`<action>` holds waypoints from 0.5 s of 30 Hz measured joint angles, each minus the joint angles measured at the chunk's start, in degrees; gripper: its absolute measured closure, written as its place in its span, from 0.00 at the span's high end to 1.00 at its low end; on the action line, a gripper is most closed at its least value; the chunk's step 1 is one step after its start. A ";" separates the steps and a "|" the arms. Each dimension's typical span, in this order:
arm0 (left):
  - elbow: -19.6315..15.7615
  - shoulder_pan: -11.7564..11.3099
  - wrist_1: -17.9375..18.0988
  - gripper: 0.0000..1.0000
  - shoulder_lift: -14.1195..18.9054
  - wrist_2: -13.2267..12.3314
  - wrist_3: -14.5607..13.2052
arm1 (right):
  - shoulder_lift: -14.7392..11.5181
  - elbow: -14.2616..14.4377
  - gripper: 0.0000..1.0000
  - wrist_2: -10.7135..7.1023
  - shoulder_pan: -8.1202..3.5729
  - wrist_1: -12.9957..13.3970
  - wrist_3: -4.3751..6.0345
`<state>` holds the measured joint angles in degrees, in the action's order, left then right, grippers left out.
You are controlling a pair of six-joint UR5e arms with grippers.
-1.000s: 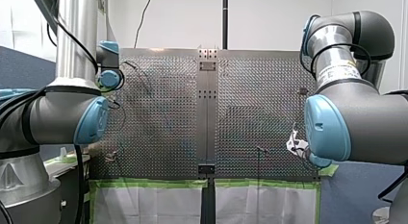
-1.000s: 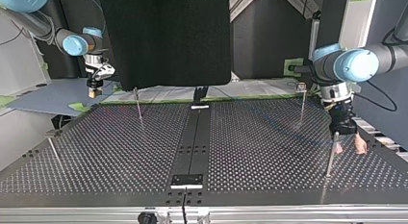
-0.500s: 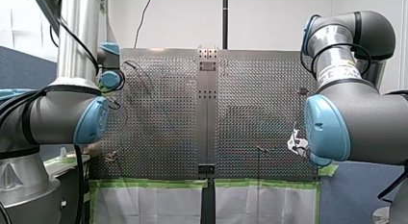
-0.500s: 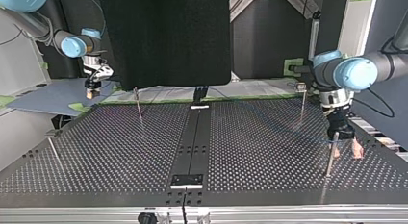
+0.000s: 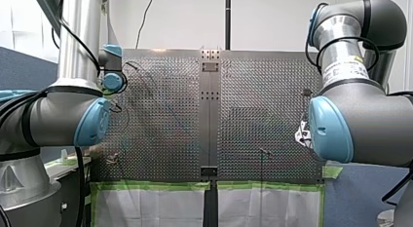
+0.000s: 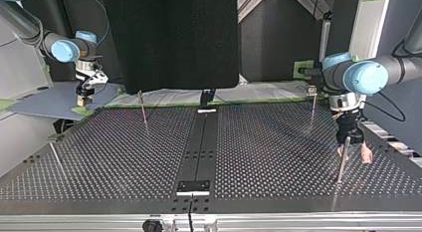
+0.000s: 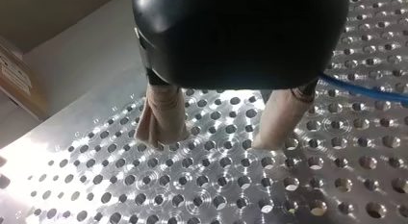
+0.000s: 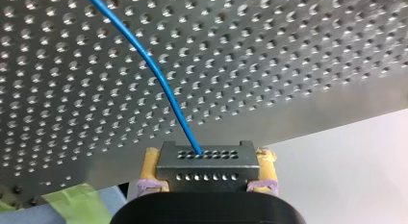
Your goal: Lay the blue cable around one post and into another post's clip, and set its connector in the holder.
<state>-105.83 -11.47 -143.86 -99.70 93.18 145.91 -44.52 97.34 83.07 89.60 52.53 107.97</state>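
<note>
Right pincer [image 8: 208, 160]: yellow pads clenched on connector [image 8: 207, 175], gripping its flat sides, near surface [image 8: 288, 51] edge. Cable [image 8: 159, 84] leaves connector face, arcs out over surface. Left pincer [image 7: 215, 137]: beige pads spread, nothing between, tips close to surface; cable passes just beside one finger. Judgement: connector rigid, light, so side grip suits. Cable thin, light, springy, likely slippery. Take it loosely near post [image 6: 342, 162], let it slide, avoid kink at connector.
</note>
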 joint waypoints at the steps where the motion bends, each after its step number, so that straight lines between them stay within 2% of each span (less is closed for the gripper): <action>1: 0.00 0.03 -0.03 1.00 0.00 0.03 -0.01 | -0.42 0.03 0.00 0.05 -0.01 -0.40 0.07; 8: -0.04 0.29 -0.11 1.00 0.00 0.11 -0.02 | -3.68 0.96 0.00 0.26 -0.40 -3.66 2.08; 15: 0.00 0.56 -0.33 1.00 0.00 0.16 -0.02 | -7.59 1.13 0.00 -0.09 -0.92 -7.55 2.39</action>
<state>-105.83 -10.90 -144.19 -99.70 93.34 145.90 -52.11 98.47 82.98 88.67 44.97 110.36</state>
